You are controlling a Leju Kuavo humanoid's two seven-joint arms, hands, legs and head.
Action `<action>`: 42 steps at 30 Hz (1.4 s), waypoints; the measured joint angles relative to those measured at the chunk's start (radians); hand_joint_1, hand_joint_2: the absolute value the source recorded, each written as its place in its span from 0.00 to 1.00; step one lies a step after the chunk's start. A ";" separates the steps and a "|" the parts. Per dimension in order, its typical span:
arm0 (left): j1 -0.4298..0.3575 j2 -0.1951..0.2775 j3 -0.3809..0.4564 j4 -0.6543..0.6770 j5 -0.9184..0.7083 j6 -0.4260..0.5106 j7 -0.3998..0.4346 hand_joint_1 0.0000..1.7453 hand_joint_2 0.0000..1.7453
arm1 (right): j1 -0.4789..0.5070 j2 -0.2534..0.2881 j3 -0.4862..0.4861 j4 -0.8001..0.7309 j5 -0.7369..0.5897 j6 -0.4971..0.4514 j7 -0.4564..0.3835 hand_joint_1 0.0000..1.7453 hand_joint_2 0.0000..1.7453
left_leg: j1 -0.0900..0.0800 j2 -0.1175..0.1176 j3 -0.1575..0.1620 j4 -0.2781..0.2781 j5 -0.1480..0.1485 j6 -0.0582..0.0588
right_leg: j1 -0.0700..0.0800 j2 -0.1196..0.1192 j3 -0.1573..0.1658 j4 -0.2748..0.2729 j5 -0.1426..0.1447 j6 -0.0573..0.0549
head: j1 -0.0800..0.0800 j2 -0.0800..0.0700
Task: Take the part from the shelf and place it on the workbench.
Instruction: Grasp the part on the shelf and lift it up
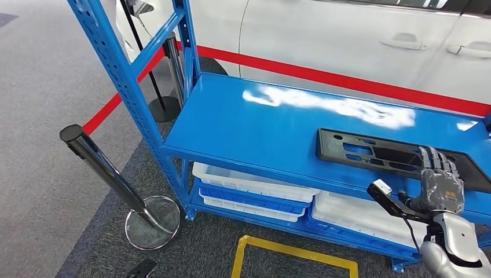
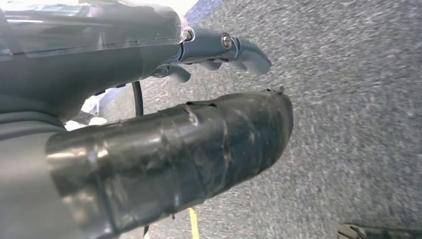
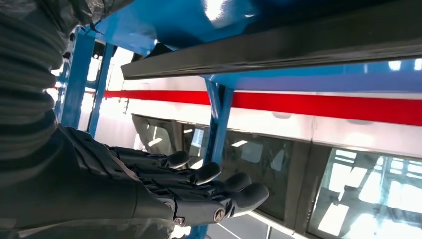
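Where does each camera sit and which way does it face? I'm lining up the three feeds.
Head view: high on the body, looking forward and down at the blue shelf, the black part on it; right hand shows.
Left wrist view: behind the left hand, facing grey carpet.
Right wrist view: behind the right hand, looking past the shelf frame toward a white car.
Shared: head and right wrist views both show the shelf, part and right hand.

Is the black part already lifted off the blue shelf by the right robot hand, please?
No, in the head view the black part lies flat on the blue shelf, with the right robot hand at its near edge.
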 joint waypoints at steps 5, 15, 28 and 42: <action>-0.004 0.000 -0.003 0.000 -0.001 -0.001 -0.001 0.00 0.00 | -0.009 0.001 0.002 0.013 0.002 0.006 0.002 0.00 1.00 | 0.003 0.000 0.020 -0.014 -0.006 0.024 | -0.006 -0.001 -0.106 0.203 -0.090 0.020 | 0.003 0.000; -0.008 -0.001 -0.012 0.000 -0.002 -0.004 -0.002 0.00 0.00 | -0.021 0.015 0.014 0.060 0.015 0.012 0.008 0.00 1.00 | -0.005 -0.004 0.062 -0.007 -0.056 0.000 | 0.005 -0.001 -0.066 0.011 0.054 -0.007 | 0.002 0.000; -0.009 0.002 -0.016 0.000 -0.003 -0.006 0.000 0.00 0.00 | -0.041 0.042 0.039 0.106 0.030 0.015 0.008 0.00 1.00 | -0.002 -0.003 -0.010 0.013 0.014 -0.012 | 0.002 0.002 0.005 0.001 -0.001 -0.015 | -0.001 0.000; -0.021 0.000 -0.019 0.000 0.018 -0.028 -0.009 0.00 0.50 | -0.110 0.094 0.122 0.270 -0.005 0.022 -0.027 1.00 1.00 | 0.000 -0.005 0.039 -0.002 -0.027 0.016 | -0.009 -0.001 -0.077 0.062 0.042 0.012 | 0.001 0.000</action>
